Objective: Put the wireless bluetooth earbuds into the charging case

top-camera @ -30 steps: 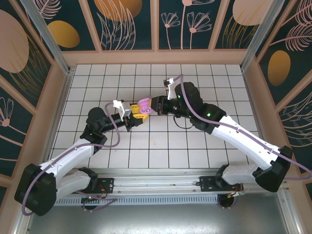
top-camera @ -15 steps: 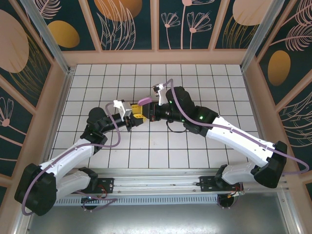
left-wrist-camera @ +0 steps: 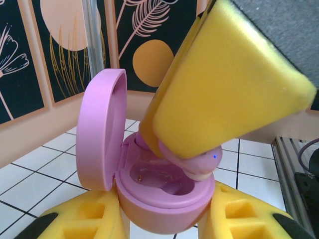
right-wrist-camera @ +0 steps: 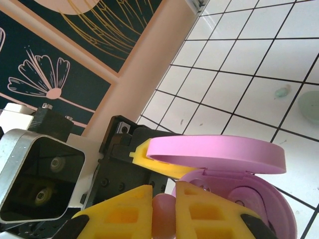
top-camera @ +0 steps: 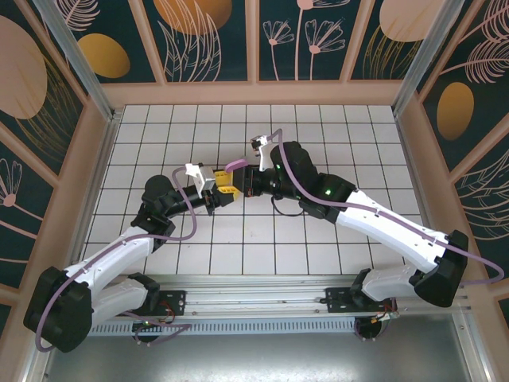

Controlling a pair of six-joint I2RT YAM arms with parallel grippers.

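Overhead, jaws meet — closer, left gripper (left-wrist-camera: 165, 219) clamps pink case (left-wrist-camera: 172, 201), right gripper (right-wrist-camera: 163, 199) pinches earbud (right-wrist-camera: 162, 216).

Pink earbud at the mouth of the open pink case, both held off the table.

Pink charging case (left-wrist-camera: 164, 199): oval, glossy pink-lilac, lid (left-wrist-camera: 102, 129) hinged open and standing near upright on the left in the left wrist view. The base is clamped between the left gripper (left-wrist-camera: 167, 221) fingers, and its glossy inner wells are visible. Pink earbud (left-wrist-camera: 199, 162): tiny, rounded, same pink with a paler tip and a small blue dot. It is pinched in the right gripper (right-wrist-camera: 162, 206) and sits at the right side of the case opening, touching the rim, not seated in a well. A small pale mint smudge (right-wrist-camera: 282, 92), blurred, lies on a white tile well apart.
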